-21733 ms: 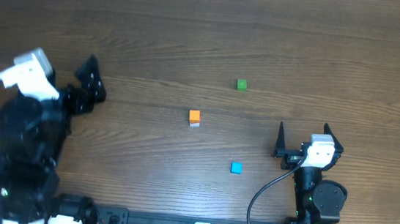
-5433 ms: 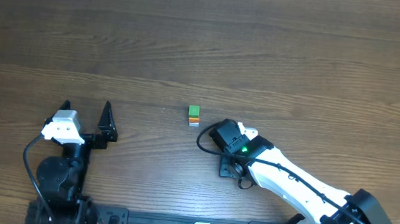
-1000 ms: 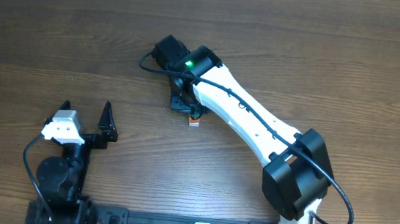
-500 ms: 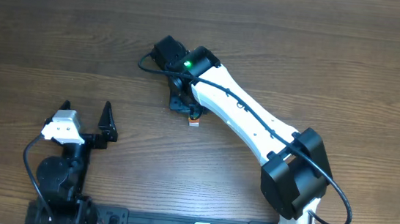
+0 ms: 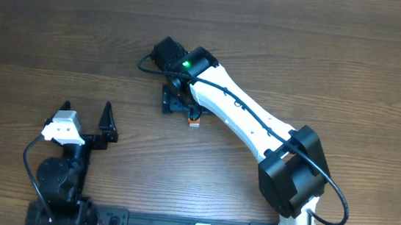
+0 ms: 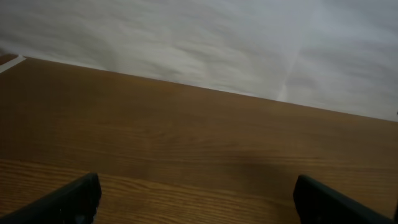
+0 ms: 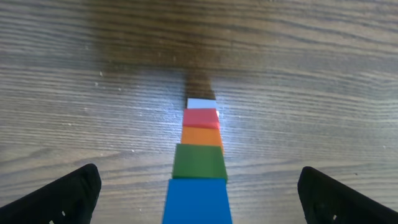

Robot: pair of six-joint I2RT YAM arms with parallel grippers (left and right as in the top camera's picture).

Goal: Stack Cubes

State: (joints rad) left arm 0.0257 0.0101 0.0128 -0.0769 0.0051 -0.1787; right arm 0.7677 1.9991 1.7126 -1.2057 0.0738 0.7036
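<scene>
A dark wooden table (image 5: 339,52) carries one tower of cubes. It stands directly beneath the right gripper (image 5: 180,105), between the spread fingers (image 7: 68,190) and clear of both, so it is released. The blue cube (image 7: 198,200) sits on top, nearest the gripper; below it come green (image 7: 199,162), orange (image 7: 201,135), red (image 7: 201,117) and a pale piece (image 7: 200,104) at the base, possibly white. The left gripper (image 5: 87,107) hangs well apart from the tower, its fingers parted around nothing.
</scene>
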